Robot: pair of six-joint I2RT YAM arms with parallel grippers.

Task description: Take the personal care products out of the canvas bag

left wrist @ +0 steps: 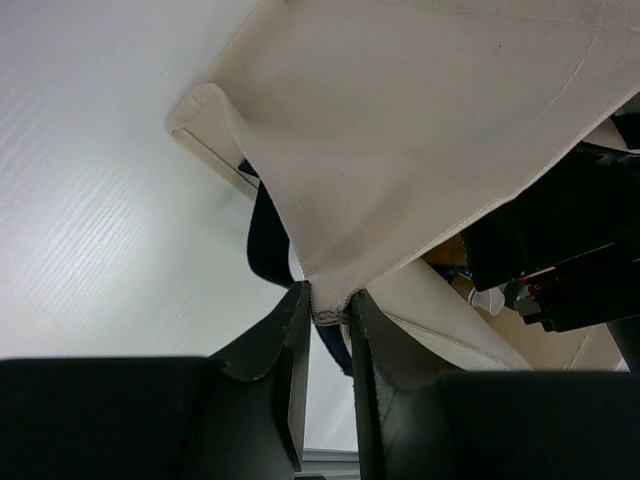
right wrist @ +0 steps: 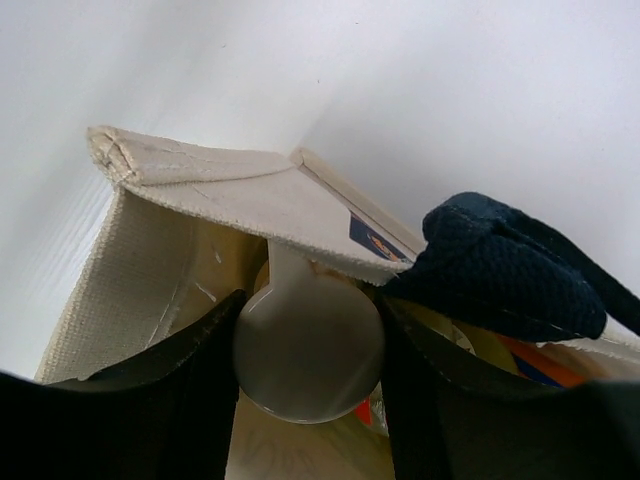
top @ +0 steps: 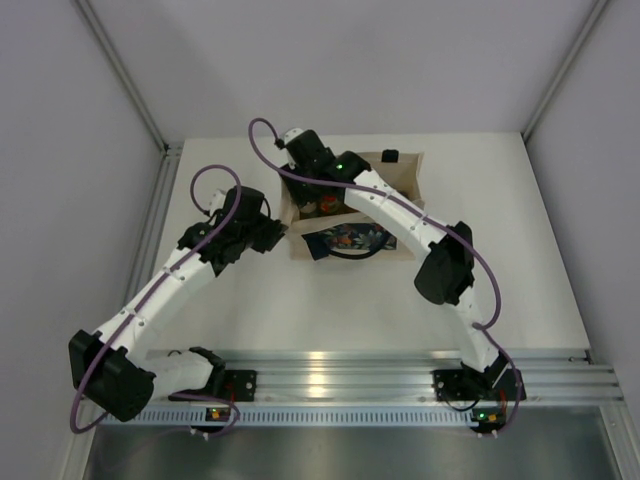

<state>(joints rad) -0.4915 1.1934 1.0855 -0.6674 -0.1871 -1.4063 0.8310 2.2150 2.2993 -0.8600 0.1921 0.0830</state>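
My left pincer (left wrist: 328, 300) is pressed almost together on the rim of the canvas bag (left wrist: 400, 130). It pinches a fold of beige cloth at a seam, and a black handle (left wrist: 267, 240) hangs just behind. My right pincer (right wrist: 308, 335) is inside the bag's mouth, held apart by a whitish bottle (right wrist: 310, 360) with a finger against each side. The rounded end I see may be its base or its cap. Beyond it show scraps of yellow and orange, cut off by the other handle (right wrist: 500, 275), so I cannot name those products. Only the overhead view shows the bag standing on the white table (top: 500, 260) with its floral panel (top: 350, 240) on the near side. There my right arm hides most of the opening.
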